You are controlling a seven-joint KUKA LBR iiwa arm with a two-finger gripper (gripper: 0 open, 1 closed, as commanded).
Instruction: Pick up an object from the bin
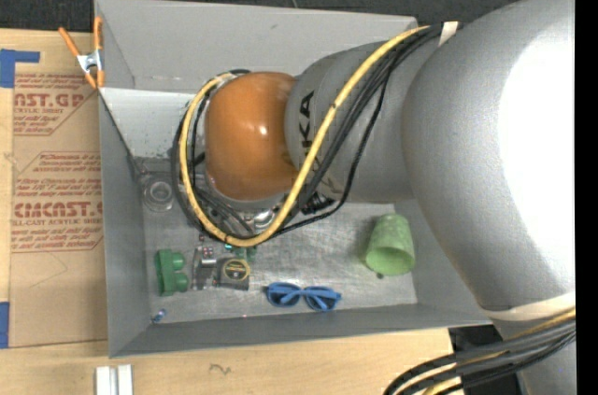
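My gripper (206,262) pokes out below the arm's orange cover, low over the bin floor near the front left. Just to its left stands a small green ribbed plastic piece (170,272), close beside it. Right of the gripper lies a small dark block with a round gold-rimmed face (234,271), touching or nearly touching it. I cannot tell whether anything sits in the gripper.
A pair of blue toy glasses (302,296) lies along the front wall. A light green cup (390,244) lies on its side at the right. A clear round cup (159,194) stands by the left wall. The arm covers the bin's middle and back.
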